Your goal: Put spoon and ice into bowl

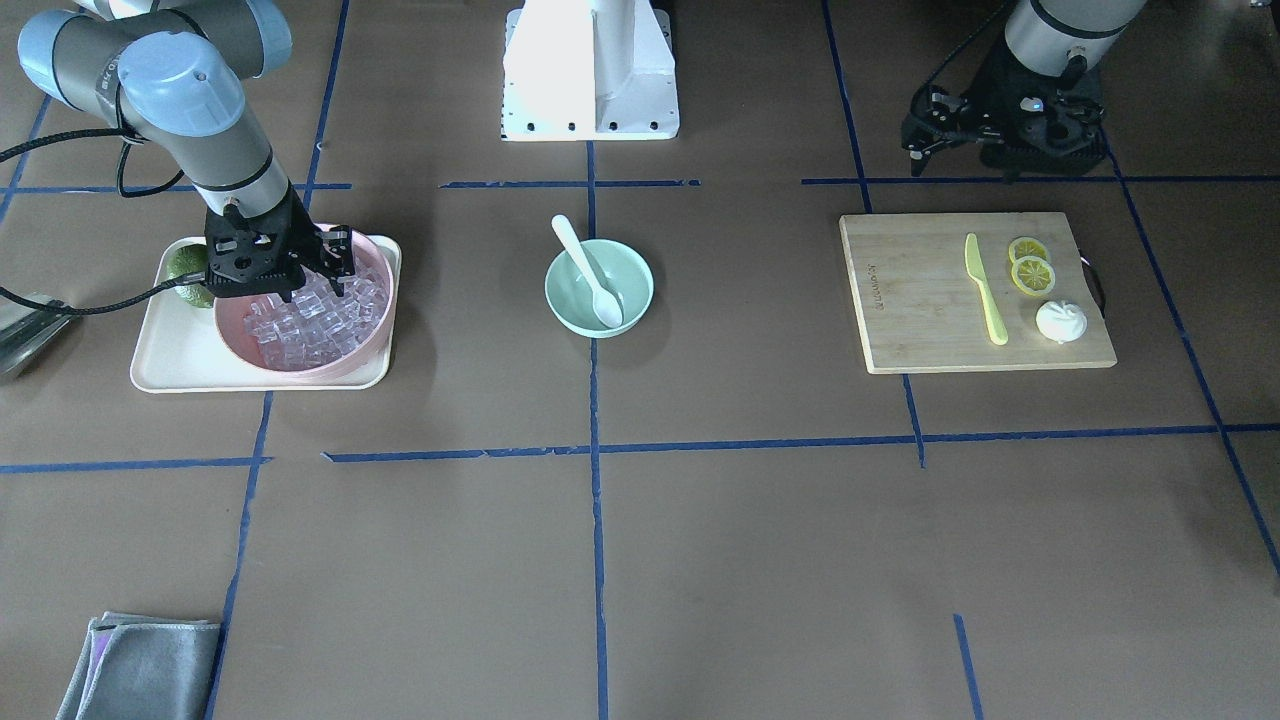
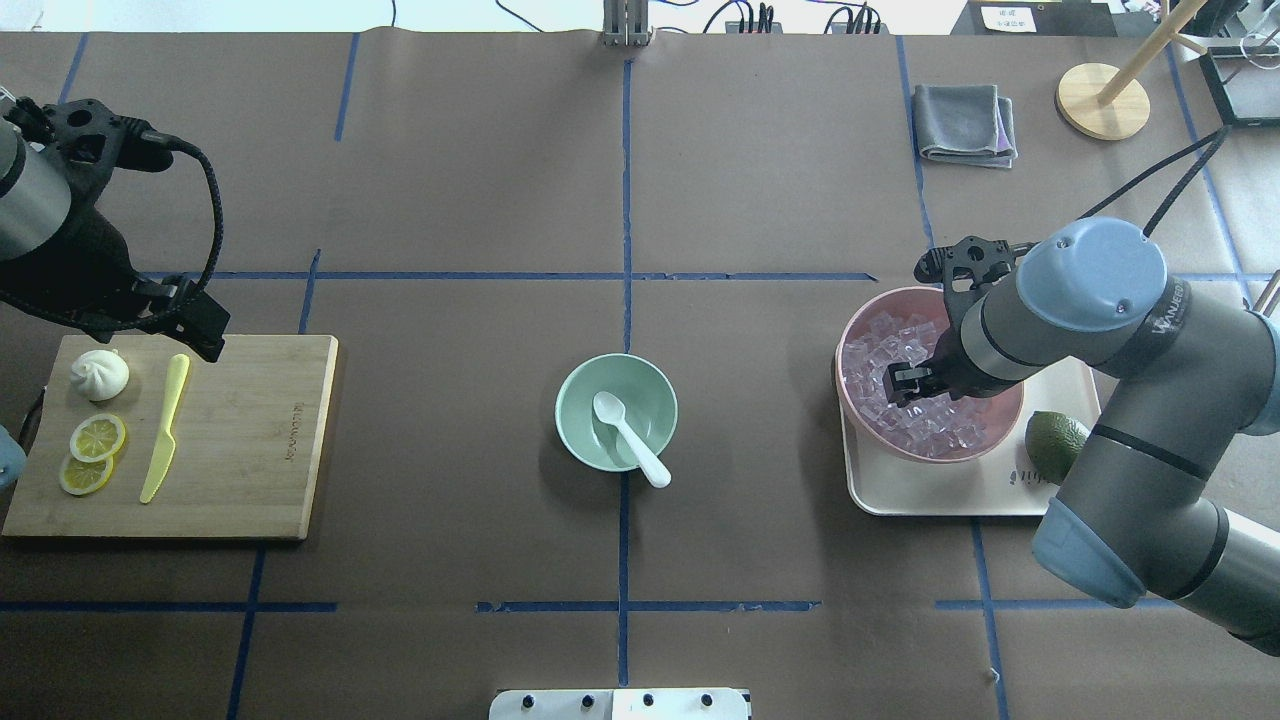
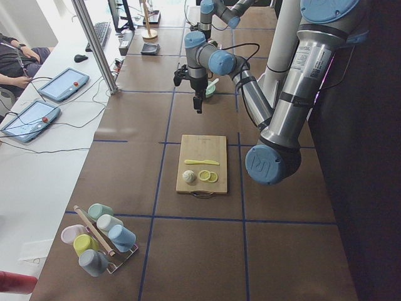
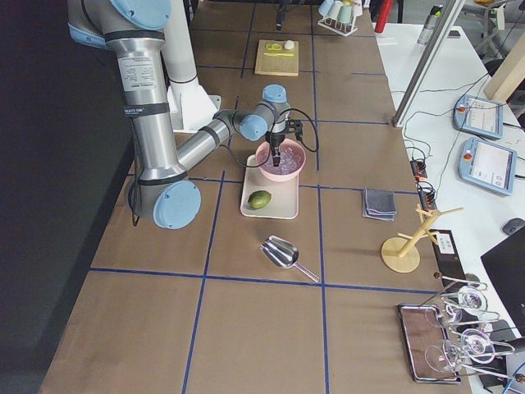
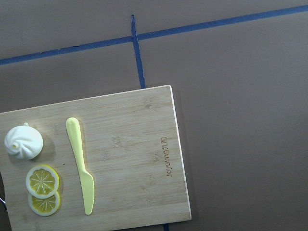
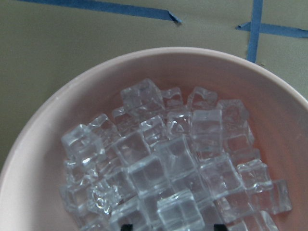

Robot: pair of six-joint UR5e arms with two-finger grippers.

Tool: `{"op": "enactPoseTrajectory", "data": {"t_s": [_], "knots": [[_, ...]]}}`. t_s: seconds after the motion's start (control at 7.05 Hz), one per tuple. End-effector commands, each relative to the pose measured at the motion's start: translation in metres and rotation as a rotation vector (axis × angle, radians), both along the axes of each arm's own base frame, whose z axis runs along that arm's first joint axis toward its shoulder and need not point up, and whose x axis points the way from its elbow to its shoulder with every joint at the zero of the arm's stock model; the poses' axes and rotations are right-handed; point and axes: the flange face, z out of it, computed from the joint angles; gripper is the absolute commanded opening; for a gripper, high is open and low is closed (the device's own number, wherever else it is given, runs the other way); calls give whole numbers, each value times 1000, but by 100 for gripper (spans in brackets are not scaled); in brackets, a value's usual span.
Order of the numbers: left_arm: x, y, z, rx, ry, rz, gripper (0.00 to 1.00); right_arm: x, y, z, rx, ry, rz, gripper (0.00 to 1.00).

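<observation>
The white spoon [image 1: 590, 275] lies in the mint-green bowl [image 1: 570, 300] at the table's middle, scoop inside and handle over the rim; both also show in the overhead view, the spoon [image 2: 630, 440] and the bowl [image 2: 580, 410]. The ice [image 2: 880, 350] is a pile of clear cubes in a pink bowl [image 2: 870, 305]. My right gripper [image 2: 905, 385] is down in that pile. In the right wrist view its open jaws flank one cube of the ice [image 6: 180, 209]. My left gripper [image 1: 935, 140] is open and empty, above the table behind the cutting board.
The pink bowl stands on a cream tray [image 2: 950, 490] with a green fruit [image 2: 1055, 445]. A cutting board [image 2: 250, 440] holds a yellow knife [image 2: 165, 425], lemon slices [image 2: 95, 440] and a white bun [image 2: 98, 375]. A grey cloth [image 2: 965, 125] lies far right.
</observation>
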Motion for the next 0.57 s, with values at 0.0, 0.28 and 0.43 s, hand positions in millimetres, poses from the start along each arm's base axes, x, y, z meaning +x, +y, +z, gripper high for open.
{"op": "enactPoseTrajectory", "data": {"t_s": [0.0, 0.28, 0.43], "knots": [[-1, 0, 1, -2, 0, -1, 100, 2, -1, -1, 5, -1, -3, 63], [-1, 0, 1, -2, 0, -1, 100, 9, -6, -4, 8, -6, 11, 63], [-2, 0, 1, -2, 0, -3, 100, 9, -7, -4, 8, -6, 13, 63]]}}
